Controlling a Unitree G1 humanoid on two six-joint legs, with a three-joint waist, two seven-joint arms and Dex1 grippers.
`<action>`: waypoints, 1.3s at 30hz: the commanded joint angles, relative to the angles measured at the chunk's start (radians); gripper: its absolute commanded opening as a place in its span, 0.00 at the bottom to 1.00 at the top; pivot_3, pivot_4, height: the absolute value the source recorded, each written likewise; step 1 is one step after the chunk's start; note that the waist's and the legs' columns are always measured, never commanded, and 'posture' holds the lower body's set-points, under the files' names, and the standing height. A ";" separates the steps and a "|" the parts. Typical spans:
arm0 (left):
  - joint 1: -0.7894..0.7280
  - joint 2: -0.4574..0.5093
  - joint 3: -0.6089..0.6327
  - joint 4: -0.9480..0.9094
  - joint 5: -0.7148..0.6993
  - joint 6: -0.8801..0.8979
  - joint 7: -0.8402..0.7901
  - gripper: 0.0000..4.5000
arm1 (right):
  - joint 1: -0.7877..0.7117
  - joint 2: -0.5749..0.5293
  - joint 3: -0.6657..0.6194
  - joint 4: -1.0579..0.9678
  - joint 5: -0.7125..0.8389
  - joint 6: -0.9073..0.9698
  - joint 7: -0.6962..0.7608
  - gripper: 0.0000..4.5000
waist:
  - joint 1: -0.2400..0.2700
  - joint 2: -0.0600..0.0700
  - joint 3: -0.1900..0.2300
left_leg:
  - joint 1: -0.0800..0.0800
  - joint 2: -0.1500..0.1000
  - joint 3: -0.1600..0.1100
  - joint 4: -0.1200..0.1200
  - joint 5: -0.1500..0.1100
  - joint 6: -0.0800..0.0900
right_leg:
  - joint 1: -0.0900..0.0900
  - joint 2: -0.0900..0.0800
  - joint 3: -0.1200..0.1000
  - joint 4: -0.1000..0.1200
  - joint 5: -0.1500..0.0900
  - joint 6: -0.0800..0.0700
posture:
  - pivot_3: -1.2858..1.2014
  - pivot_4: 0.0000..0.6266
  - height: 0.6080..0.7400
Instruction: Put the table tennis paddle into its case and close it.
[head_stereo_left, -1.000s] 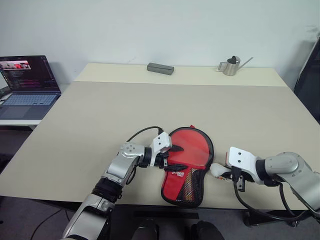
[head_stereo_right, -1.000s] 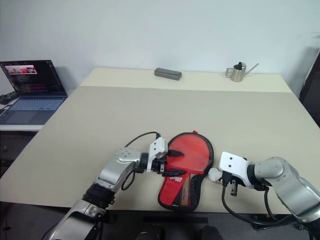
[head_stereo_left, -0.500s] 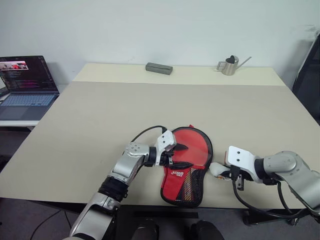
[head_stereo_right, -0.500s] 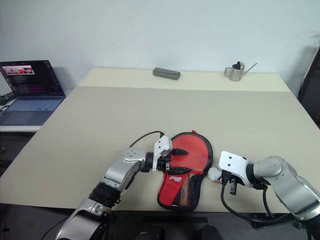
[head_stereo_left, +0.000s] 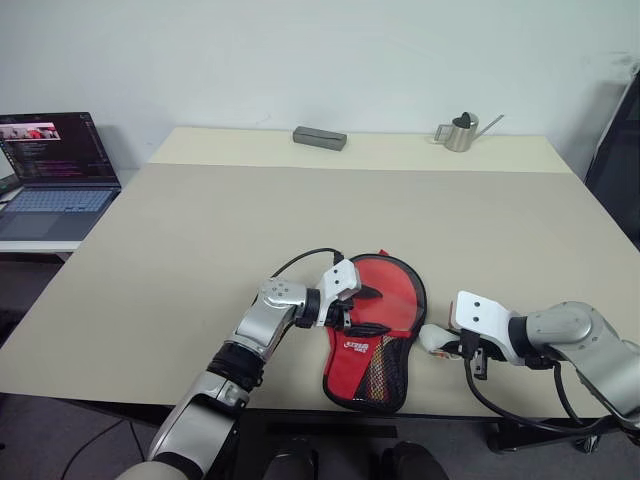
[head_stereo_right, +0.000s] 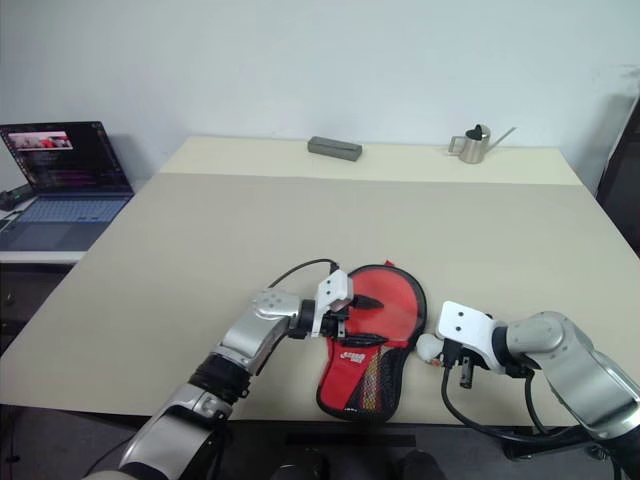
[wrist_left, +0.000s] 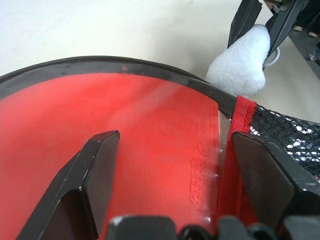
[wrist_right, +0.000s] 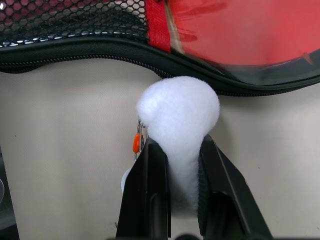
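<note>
Evidently the task is in its closing stage. The case (head_stereo_left: 372, 335) lies flat near the near edge of the counter (head_stereo_left: 300, 220), red side up, its round end toward the far side and its mesh-pocket end toward the near edge. The table tennis paddle (wrist_left: 125, 140) appears to sit inside already: a red rubber face with lettering shows through a clear window panel, framed by the black zipper edge; no handle can be made out.

Left tool (head_stereo_left: 358, 310): fingers spread wide, hovering over the left part of the case's round end, gripping nothing; whether it touches the fabric cannot be told.

Right tool (wrist_right: 175, 165): fingers nearly closed, pinching a white fluffy pompom (wrist_right: 177, 112) just beside the right edge of the case. A small ring and orange tag hang with the pompom, so it is probably the zipper pull's charm.

Judged status: insertion done; drawing the zipper along the edge remains. How much of the zipper is already shut cannot be told.
</note>
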 joint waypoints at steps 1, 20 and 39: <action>0.017 -0.012 -0.061 0.067 0.046 0.009 -0.020 0.87 | 0.024 -0.025 -0.020 -0.035 0.021 0.003 0.028 0.05 | 0.001 0.000 0.000 | 0.000 0.000 0.000 0.000 0.000 0.000 | 0.000 0.000 0.000 0.000 0.000 0.000 | 0.52 0.24 1.00; 0.017 -0.030 -0.069 0.119 0.052 0.052 -0.076 0.87 | 0.175 -0.100 -0.101 -0.192 0.128 0.055 0.069 0.05 | 0.011 0.004 -0.006 | -0.001 -0.005 -0.001 0.000 -0.003 0.003 | 0.001 -0.005 -0.001 -0.001 -0.004 0.005 | 0.52 0.24 1.00; 0.019 -0.042 -0.073 0.124 0.059 0.046 -0.068 0.87 | 0.247 -0.131 -0.057 -0.317 0.216 0.069 0.095 0.05 | 0.013 0.004 -0.017 | -0.001 -0.021 -0.009 0.000 -0.013 0.016 | 0.010 -0.030 -0.011 -0.002 -0.017 0.018 | 0.52 0.24 1.00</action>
